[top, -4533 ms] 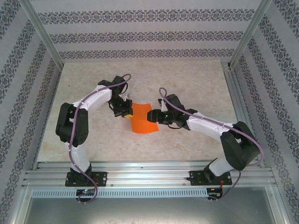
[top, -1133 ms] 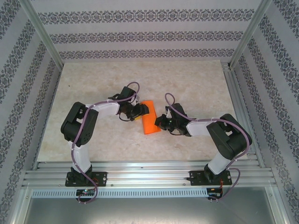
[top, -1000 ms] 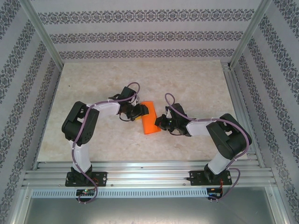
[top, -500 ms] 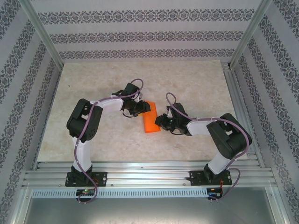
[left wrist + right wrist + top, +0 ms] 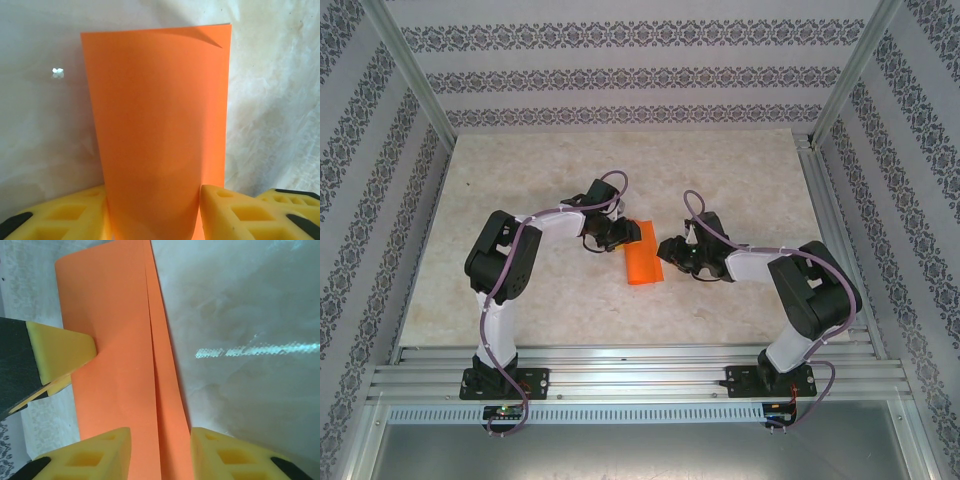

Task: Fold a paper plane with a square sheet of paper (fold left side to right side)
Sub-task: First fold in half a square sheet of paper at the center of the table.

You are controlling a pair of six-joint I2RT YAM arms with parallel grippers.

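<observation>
The square sheet of paper lies folded in half on the table as a narrow orange rectangle. In the right wrist view the paper has its top layer ending short, so a strip of the lower layer shows on the right. My left gripper is at the paper's far left corner, open. The paper bows up between its yellow fingers. One left fingertip touches the paper's edge. My right gripper stands open at the paper's right edge. The layered edge lies flat between its jaws.
The marble-patterned table stretches behind and to both sides of the paper. Metal frame posts and patterned walls close it in. A rail runs along the near edge. A small white speck lies beside the paper.
The paper, a wider sheet earlier, is now a narrow folded strip. Over the last second my right gripper opened off the paper and shifted slightly away. The left arm nudged toward the far end.
</observation>
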